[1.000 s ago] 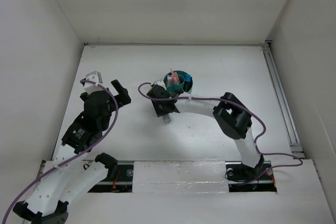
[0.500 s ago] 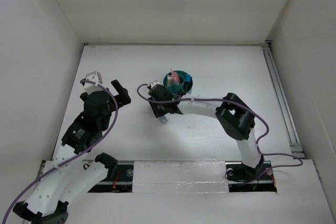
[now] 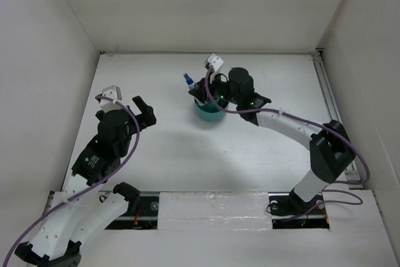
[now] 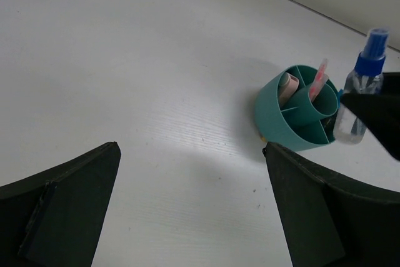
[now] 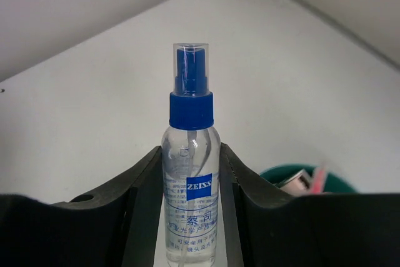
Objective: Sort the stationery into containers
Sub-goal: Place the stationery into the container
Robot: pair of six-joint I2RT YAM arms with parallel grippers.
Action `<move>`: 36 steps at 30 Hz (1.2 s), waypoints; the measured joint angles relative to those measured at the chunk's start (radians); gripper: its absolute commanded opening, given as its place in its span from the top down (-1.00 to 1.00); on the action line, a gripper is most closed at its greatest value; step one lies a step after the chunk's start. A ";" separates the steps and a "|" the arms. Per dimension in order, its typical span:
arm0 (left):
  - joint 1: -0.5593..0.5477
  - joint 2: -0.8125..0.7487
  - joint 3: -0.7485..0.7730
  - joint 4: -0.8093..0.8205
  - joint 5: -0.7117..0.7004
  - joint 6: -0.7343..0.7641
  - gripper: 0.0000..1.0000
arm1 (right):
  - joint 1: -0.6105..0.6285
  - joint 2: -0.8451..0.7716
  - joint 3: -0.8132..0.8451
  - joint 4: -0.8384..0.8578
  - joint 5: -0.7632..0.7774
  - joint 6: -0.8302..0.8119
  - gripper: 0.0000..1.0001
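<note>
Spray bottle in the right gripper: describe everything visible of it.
The spray bottle is small and clear, plastic by its look, with a blue pump collar and nozzle under a clear cap, a tube inside and a blue ZEISS label. It stands upright, its body clamped between the fingers of the right gripper, near the teal organizer; contact with it cannot be told.

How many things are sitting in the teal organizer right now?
3 visible: a thick pinkish tube in a ring compartment of the teal organizer, a thin pink stick beside it, and a blue thing at the organizer's right side. Others may be hidden inside.
</note>
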 measured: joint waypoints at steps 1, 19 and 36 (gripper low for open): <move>0.000 -0.001 0.000 0.000 0.002 0.001 -1.00 | -0.039 0.006 -0.009 0.045 -0.061 -0.010 1.00; 0.000 0.012 0.000 0.019 0.044 0.017 -1.00 | -0.206 0.167 -0.094 0.351 -0.532 -0.027 1.00; 0.000 0.012 0.000 0.051 0.102 0.047 -1.00 | -0.233 0.166 -0.126 0.236 -0.458 -0.195 1.00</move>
